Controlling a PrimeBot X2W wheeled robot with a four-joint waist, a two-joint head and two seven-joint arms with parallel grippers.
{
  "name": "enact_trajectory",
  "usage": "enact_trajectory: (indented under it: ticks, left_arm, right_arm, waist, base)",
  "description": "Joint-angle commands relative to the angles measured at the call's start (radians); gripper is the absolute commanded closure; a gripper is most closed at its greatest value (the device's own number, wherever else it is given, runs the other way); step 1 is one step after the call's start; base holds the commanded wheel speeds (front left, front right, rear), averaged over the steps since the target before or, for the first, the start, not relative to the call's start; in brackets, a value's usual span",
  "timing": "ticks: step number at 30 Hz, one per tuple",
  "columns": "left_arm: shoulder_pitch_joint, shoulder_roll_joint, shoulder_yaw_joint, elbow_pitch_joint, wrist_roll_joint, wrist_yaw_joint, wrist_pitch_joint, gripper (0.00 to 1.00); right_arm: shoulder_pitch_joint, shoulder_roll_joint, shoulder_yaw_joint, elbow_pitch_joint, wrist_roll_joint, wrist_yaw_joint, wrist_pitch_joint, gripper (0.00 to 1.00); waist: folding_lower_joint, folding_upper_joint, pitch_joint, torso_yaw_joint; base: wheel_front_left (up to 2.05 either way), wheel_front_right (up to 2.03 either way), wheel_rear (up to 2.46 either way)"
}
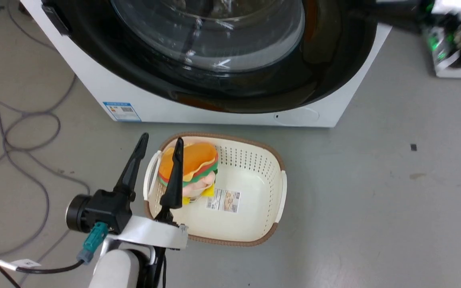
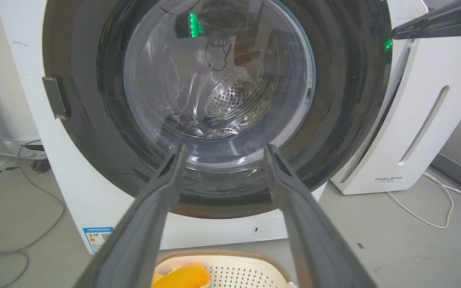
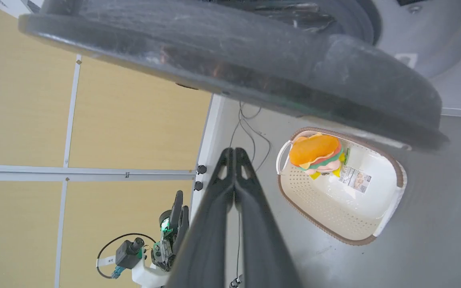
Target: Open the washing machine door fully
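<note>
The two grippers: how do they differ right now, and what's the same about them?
The left gripper is open, fingers spread; the right gripper is shut, fingers pressed together. The left gripper sits low by the basket in front of the machine; the right gripper is up by the right edge of the door. Both have two long dark fingers and hold nothing.

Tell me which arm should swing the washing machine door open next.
Right. The right gripper, shut, sits at the right edge of the washing machine door. The left gripper hangs open above the laundry basket, facing the glass centre, away from any edge.
</note>
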Motion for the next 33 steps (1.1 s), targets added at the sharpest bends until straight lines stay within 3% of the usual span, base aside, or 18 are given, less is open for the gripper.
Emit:
enact_trajectory:
  ticks: [1,8,19,26,33]
  left_arm:
    - [0.021,0.001,0.002,0.008,0.002,0.005,-0.005,0.00]
    - [0.058,0.001,0.001,0.024,0.004,0.008,-0.005,0.00]
    - [0.062,0.001,-0.008,0.021,0.006,0.006,-0.005,0.00]
    - [0.037,0.001,-0.008,0.018,0.008,-0.001,-0.005,0.00]
    - [0.017,0.001,-0.010,0.013,0.009,-0.006,-0.005,0.00]
  right_arm:
    - [0.044,0.001,0.009,-0.029,0.023,0.002,-0.001,1.00]
    - [0.119,-0.050,0.044,-0.133,0.072,0.002,-0.047,1.00]
    - [0.139,-0.141,0.039,-0.237,0.134,0.002,-0.324,1.00]
    - [0.109,-0.148,0.037,-0.239,0.179,0.002,-0.530,1.00]
    - [0.059,-0.130,0.082,-0.197,0.200,0.002,-0.594,1.00]
  waist:
    - [0.0000,0.0000,-0.030,-0.005]
    - [0.0000,0.0000,-0.079,-0.014]
    - [0.0000,0.0000,-0.056,-0.007]
    - [0.0000,0.0000,-0.006,0.019]
    - [0.0000,0.0000,0.032,0.042]
  base:
    - [0.00,0.00,0.00]
    - [0.00,0.00,0.00]
    - [0.00,0.00,0.00]
    - [0.00,0.00,0.00]
    - [0.00,0.00,0.00]
